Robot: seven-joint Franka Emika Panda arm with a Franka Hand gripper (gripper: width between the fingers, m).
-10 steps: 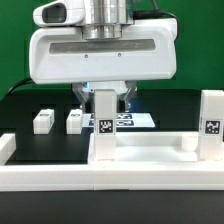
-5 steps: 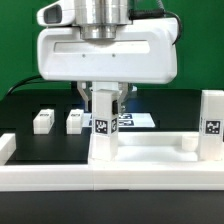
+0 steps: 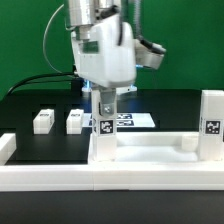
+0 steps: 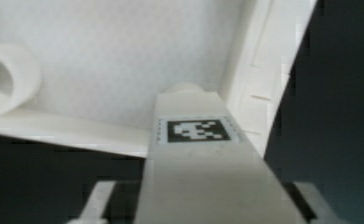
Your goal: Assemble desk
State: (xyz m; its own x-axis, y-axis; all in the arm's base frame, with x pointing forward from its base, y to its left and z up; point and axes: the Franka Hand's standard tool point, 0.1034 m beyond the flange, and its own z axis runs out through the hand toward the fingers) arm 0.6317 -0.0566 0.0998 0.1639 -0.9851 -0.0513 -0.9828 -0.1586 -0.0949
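Observation:
The white rimmed tabletop panel (image 3: 150, 150) lies flat behind the front wall. One tagged leg post (image 3: 104, 128) stands upright on the panel's left part. My gripper (image 3: 104, 97) comes straight down on the post's top and is shut on it. In the wrist view the post (image 4: 205, 165) runs between my fingers (image 4: 102, 200), over the panel (image 4: 126, 85), with a round socket (image 4: 5, 80) beside it. A second leg post (image 3: 211, 118) stands upright at the panel's right corner. Two loose leg posts (image 3: 42, 121) (image 3: 75, 120) lie on the black table behind.
The long white barrier wall (image 3: 110, 185) runs along the front of the exterior view. The marker board (image 3: 138, 119) lies on the table behind the held post. A green backdrop closes off the rear.
My hand has turned about its vertical axis, from broadside to edge-on in the exterior view, while staying over the upright post. The post has stayed in place on the panel.

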